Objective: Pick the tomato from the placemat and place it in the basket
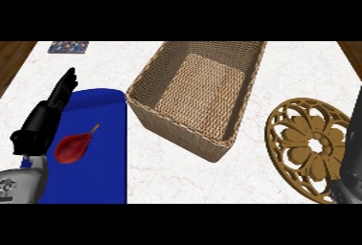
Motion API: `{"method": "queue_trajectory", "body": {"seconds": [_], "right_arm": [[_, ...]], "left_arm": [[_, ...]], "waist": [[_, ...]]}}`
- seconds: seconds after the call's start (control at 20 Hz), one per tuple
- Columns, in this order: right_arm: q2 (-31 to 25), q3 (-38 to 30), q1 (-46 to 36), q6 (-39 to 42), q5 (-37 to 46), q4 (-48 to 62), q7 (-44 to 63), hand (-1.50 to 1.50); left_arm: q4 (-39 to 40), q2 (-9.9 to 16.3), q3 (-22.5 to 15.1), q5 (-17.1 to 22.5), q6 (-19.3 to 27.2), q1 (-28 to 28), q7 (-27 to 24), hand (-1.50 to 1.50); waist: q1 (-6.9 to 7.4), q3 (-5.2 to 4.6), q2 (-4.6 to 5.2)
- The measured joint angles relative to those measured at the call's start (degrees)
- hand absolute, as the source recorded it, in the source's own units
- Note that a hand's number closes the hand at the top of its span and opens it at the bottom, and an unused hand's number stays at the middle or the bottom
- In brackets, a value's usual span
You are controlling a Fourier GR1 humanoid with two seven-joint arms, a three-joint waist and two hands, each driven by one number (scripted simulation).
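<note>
While tomato [73,147] on placemat [92,167], L hand [44,122] beside

Red tomato [73,147] lying on blue placemat [99,143], left hand [44,119] resting beside it with straight fingers, woven basket [145,98] sitting near, wooden trivet [311,146] lying rightward

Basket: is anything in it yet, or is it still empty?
Empty. The basket shows only its bare woven floor. The tomato lies out on the blue placemat, beside the open left hand.
</note>
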Motion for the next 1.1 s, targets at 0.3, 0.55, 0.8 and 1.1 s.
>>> {"method": "queue_trajectory", "body": {"seconds": [0.3,0.55,0.8,1.1], "right_arm": [[4.2,2.5,-7.4,-3.1,1.8,10.5,3.5,1.50],[5.9,3.2,-9.9,-3.0,1.4,18.5,3.8,1.50],[6.9,5.3,-10.4,-1.7,2.6,23.5,5.2,1.50],[4.9,10.1,-11.1,1.9,6.5,28.3,4.6,1.50]], "left_arm": [[-0.5,0.2,0.4,0.2,-0.8,-1.3,1.7,0.00],[0.4,0.6,1.3,0.8,-1.7,-1.6,0.7,0.00],[1.1,0.5,1.9,0.8,-1.7,-2.4,0.9,0.00],[0.9,-0.2,1.4,0.1,-1.4,-2.2,1.1,0.00]], "waist": [[0.23,0.03,0.13],[0.21,0.03,0.20],[0.01,0.03,0.15],[-0.14,0.05,0.13]]}}
